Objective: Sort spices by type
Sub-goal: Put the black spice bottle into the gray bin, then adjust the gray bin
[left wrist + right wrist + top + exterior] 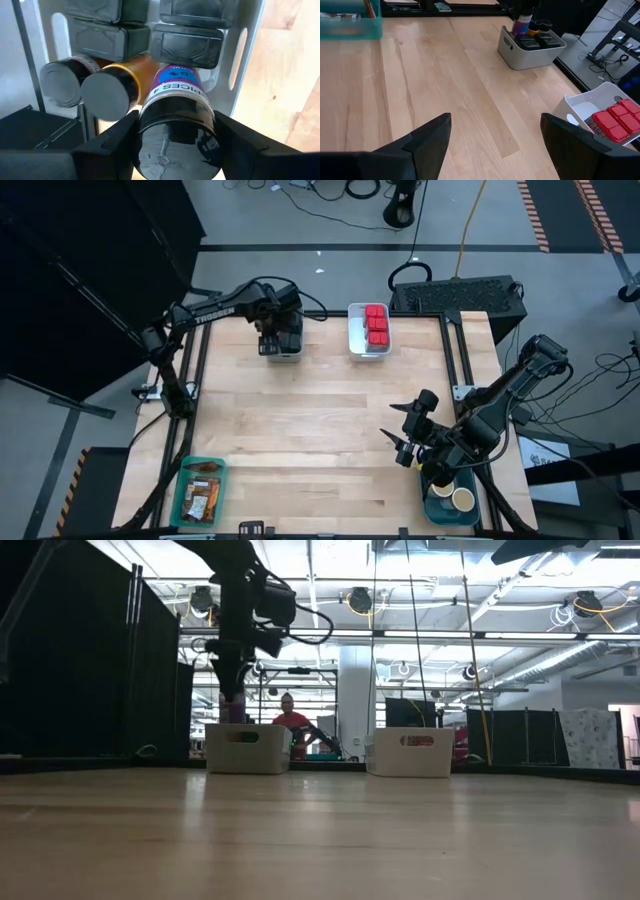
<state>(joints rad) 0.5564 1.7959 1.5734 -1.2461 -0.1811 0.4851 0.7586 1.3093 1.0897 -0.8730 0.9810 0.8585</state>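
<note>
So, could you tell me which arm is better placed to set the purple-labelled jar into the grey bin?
Left: its gripper grips the jar right over the grey bin; the right gripper is open, far off.

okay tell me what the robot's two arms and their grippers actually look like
Both arms are dark, nearly black, built of jointed tubular links with black cables looped along them. The left arm carries white TROSSEN lettering on its forearm link. The left gripper and the right gripper each end in two broad, matte black, wedge-shaped jaws. The right arm shows no lettering from above.
</note>
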